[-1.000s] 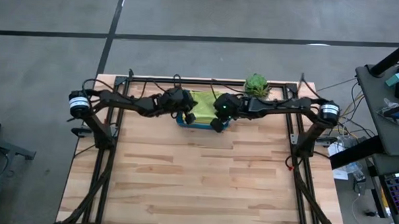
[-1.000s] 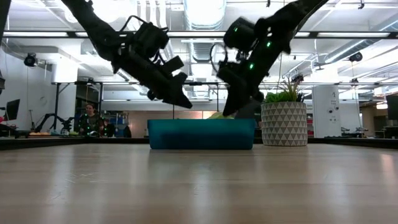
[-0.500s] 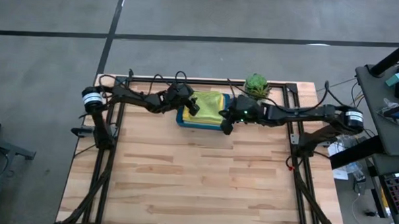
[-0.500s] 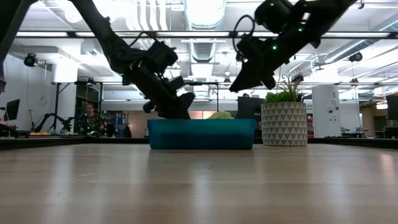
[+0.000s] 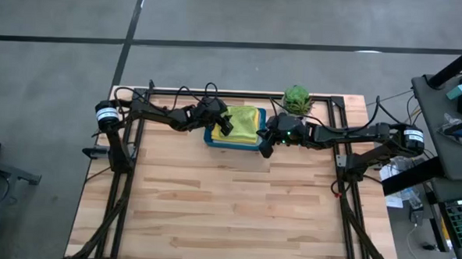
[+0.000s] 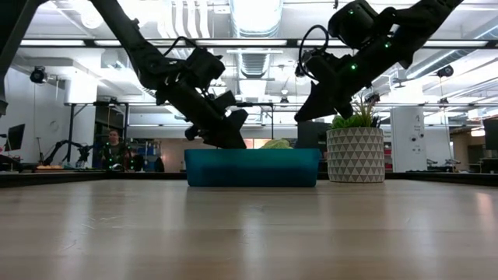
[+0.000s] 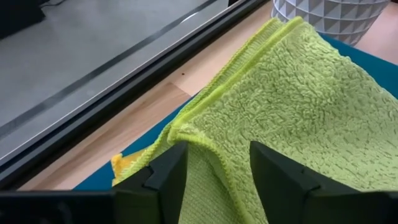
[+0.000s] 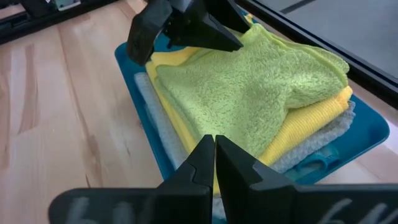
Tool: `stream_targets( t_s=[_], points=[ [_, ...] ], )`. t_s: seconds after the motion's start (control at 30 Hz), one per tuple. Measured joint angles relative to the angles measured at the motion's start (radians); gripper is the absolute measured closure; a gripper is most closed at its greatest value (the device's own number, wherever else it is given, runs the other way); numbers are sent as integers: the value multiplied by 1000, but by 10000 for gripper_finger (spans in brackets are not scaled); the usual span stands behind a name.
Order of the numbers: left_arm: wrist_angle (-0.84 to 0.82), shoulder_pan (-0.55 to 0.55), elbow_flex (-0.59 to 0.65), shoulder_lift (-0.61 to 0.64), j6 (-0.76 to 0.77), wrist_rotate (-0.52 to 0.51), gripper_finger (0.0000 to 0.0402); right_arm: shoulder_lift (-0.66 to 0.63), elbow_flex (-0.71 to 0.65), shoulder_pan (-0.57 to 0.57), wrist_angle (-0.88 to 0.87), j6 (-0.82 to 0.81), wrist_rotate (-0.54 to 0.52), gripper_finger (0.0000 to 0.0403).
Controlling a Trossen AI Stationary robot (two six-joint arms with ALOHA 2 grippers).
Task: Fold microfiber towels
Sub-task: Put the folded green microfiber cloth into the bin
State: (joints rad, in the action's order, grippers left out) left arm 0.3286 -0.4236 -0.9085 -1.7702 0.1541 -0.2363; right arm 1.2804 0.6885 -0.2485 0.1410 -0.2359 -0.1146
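A teal tray (image 5: 232, 144) at the table's far middle holds a stack of towels. A lime green towel (image 8: 249, 87) lies on top. Under it are a yellow towel (image 8: 305, 121) and a pale grey towel (image 8: 326, 140). My left gripper (image 7: 214, 152) is open, low over the tray's left end. Its fingers stand on either side of the lime towel's folded edge (image 7: 186, 134). My right gripper (image 8: 214, 146) is shut and empty. It hangs above the tray's right near corner (image 6: 305, 113). My left gripper's open fingers (image 7: 168, 174) come slanting down from the table's left, astride the lime towel's left edge (image 7: 199, 146). The towel lies flat on the stack. I cannot tell whether the fingers touch it.
A small potted plant (image 5: 296, 97) in a patterned white pot (image 6: 355, 154) stands just right of the tray at the far edge. The wooden tabletop (image 5: 227, 207) stretches toward the near edge. A person (image 6: 113, 148) sits far off in the room behind.
My left gripper has gone down toward the tray's left end and the lime towel. My right gripper has risen from the tray's right end and drawn back toward the table's right. The lime towel now shows uncovered on the stack.
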Motion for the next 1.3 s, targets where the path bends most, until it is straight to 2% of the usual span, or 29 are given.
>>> stream_targets(
  t_s=[0.13,0.33,0.4,0.67,0.93,1.07,1.3],
  points=[
    [4,0,-1,0,-7,0,276,0,-5,0,0,0,0,394],
    [3,0,-2,0,-12,0,375,0,-17,0,0,0,0,394],
    [4,0,-2,0,-27,0,394,0,-20,0,0,0,0,394],
    [-35,1,-2,68,-62,-15,400,0,-24,2,0,0,0,394],
    [-206,-1,-1,183,-82,-34,401,0,-25,3,0,-26,0,394],
    [-278,-1,0,185,-64,-77,401,4,-25,3,3,-34,1,394],
    [-240,-1,6,129,-55,-96,401,34,-26,2,33,-40,0,394]
  ],
)
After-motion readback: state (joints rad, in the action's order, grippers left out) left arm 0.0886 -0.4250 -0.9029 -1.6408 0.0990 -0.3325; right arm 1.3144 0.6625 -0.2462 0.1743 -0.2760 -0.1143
